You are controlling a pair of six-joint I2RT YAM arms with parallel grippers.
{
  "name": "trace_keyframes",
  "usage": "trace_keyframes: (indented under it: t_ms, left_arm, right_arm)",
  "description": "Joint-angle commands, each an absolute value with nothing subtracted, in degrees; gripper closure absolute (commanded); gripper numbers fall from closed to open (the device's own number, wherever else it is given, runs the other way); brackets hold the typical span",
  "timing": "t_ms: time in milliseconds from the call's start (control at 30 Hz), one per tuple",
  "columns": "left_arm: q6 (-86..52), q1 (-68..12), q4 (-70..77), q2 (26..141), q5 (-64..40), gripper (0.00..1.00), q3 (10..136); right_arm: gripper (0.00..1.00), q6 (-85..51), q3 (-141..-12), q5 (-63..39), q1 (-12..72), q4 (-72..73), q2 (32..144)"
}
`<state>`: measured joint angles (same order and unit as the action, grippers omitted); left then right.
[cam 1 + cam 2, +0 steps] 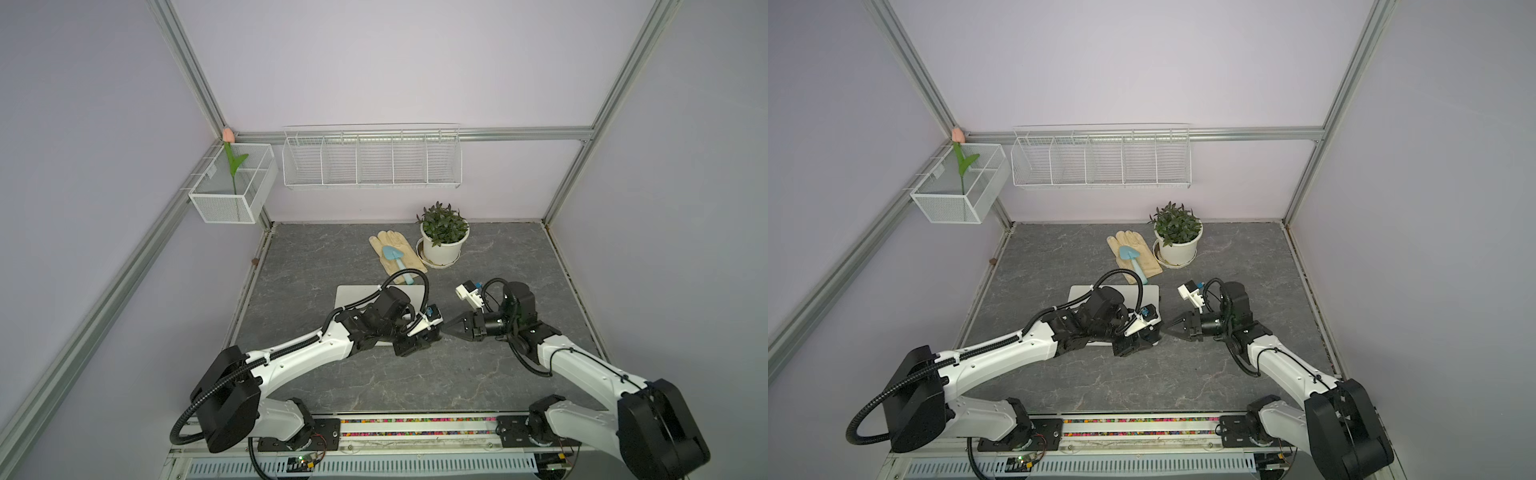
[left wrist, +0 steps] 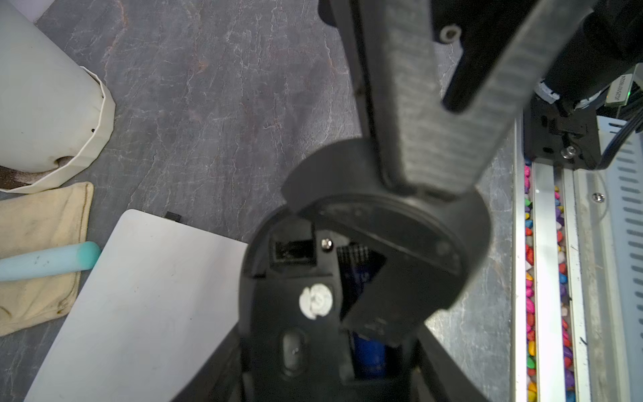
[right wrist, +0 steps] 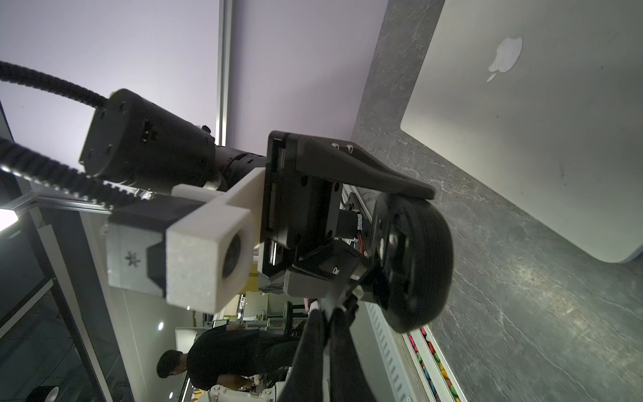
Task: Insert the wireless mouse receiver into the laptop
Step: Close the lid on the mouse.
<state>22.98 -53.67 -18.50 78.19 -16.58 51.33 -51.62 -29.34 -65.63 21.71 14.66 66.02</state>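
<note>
Left gripper (image 1: 423,338): jaws half-spread, clamping wireless mouse (image 2: 295,313), insides exposed, by near right corner of closed laptop (image 1: 357,296). Right gripper (image 2: 436,175): jaws pressed together, pinching rim of cover (image 2: 400,254), askew on mouse.

This is a robotics lab — a purpose-built test cell. Aluminium profile framing (image 1: 523,134) holds plain lilac wall panels (image 1: 395,62) around a slate-look counter (image 1: 332,257). Two white-and-black robot arms, the left arm (image 1: 299,353) and the right arm (image 1: 582,365), are mounted on a rail (image 1: 415,428) along its front edge, with cabling exposed. The contents read as staged props: a laptop (image 3: 539,156), a potted plant (image 1: 442,237), a work glove (image 1: 399,241), a blue trowel (image 1: 392,253) and an artificial tulip (image 1: 227,134) in a mesh box (image 1: 224,208). Past the cell, the right wrist view shows an open workroom with ceiling lights and a person in black (image 3: 226,362).
</note>
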Motion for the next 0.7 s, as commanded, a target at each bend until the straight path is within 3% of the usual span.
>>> trace_keyframes:
  t_ms: [0, 267, 667]
  left_arm:
    - [25.6, -53.5, -18.5, 75.7, -17.8, 0.64, 52.7]
    - [28.0, -53.6, -19.3, 73.6, -19.2, 0.64, 52.3]
    - [29.9, -53.6, -19.9, 72.2, -22.3, 0.64, 52.4]
  right_arm:
    - [0.92, -47.7, -31.4, -65.4, 21.2, 6.8, 65.0]
    - [0.92, -40.9, -35.6, -65.5, 21.0, -5.3, 65.0]
    - [0.89, -37.4, -38.3, -66.2, 21.1, -10.5, 67.6]
